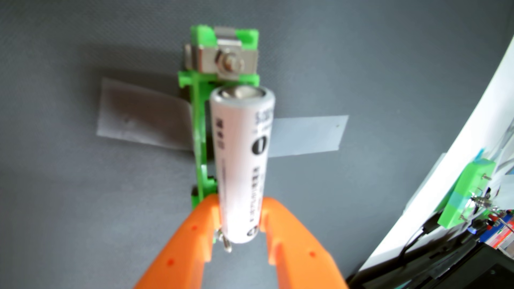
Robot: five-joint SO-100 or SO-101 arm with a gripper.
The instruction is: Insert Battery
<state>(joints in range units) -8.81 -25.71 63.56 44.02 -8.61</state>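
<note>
White battery (241, 164) held at near end between orange fingers (194, 230), which are closed on it; gripper (240, 216) enters from bottom edge. Battery lies lengthwise over green holder (200, 139), apparently above slot rather than seated; blur prevents certainty. Metal contact (225, 64) at holder's far end. Grey tape (306, 136) crosses under holder on grey surface (83, 208).
</note>
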